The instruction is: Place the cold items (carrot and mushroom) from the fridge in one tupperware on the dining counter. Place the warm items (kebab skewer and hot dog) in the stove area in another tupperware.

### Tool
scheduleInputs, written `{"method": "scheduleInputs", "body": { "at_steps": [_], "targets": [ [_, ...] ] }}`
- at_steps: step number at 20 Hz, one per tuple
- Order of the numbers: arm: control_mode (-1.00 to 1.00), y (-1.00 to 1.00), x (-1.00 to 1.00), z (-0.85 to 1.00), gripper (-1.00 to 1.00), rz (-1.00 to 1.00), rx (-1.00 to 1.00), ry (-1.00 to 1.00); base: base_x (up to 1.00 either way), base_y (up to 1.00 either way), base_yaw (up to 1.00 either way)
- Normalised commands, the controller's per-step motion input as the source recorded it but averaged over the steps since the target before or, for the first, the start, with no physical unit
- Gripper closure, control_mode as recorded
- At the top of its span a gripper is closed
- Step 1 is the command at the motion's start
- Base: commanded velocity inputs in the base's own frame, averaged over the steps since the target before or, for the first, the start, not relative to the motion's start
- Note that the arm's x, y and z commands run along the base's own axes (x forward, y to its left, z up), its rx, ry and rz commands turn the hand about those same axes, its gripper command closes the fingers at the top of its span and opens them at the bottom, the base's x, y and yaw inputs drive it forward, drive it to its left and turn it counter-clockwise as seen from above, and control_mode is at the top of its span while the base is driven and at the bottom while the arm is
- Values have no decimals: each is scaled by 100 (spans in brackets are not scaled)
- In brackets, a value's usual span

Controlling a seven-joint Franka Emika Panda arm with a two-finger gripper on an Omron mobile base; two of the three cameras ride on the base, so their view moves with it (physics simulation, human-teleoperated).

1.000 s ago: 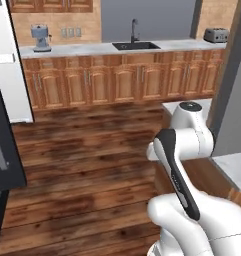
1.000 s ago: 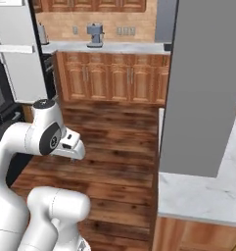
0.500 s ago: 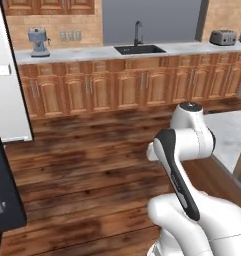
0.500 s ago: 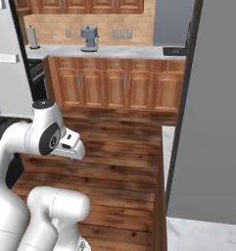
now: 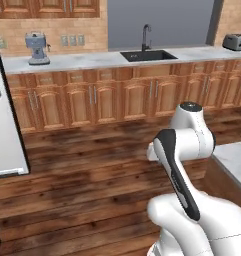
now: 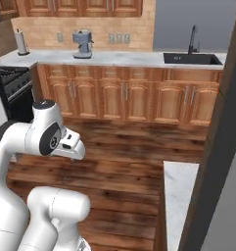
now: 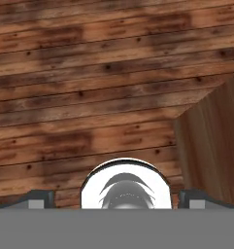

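Observation:
My gripper (image 7: 117,197) points down at the wooden floor, and its two dark fingertips (image 7: 38,197) stand far apart with nothing between them. The arm is folded close to the base (image 5: 184,145) (image 6: 48,139). A corner of the dining counter (image 5: 237,160) (image 6: 180,196), marbled white over a wood base (image 7: 208,141), lies just right of the arm. The black stove (image 6: 14,90) stands at the far left of the back cabinets. Carrot, mushroom, kebab skewer, hot dog and tupperware are out of view. I cannot tell which panel here belongs to the fridge.
Wooden cabinets under a marbled top (image 5: 117,60) line the back wall, with a sink (image 5: 144,54), a coffee machine (image 5: 37,47), a toaster (image 5: 236,41) and a paper towel roll (image 6: 21,43). A white panel (image 5: 7,125) stands left, a tall grey panel (image 6: 222,147) right.
The whole picture has shifted in both base views, so the base has moved. A black front at the left has slid out of frame. Arm pose and open jaws are unchanged.

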Motion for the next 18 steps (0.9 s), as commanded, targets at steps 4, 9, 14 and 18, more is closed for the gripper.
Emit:
{"method": "scheduleInputs", "body": {
  "at_steps": [4,9,14,18],
  "targets": [
    [100,0,0,0,-100,0,0,0,100,0,0],
    [100,0,0,0,-100,0,0,0,100,0,0],
    [100,0,0,0,-100,0,0,0,100,0,1],
    [100,0,0,0,-100,0,0,0,100,0,14]
  ]
}}
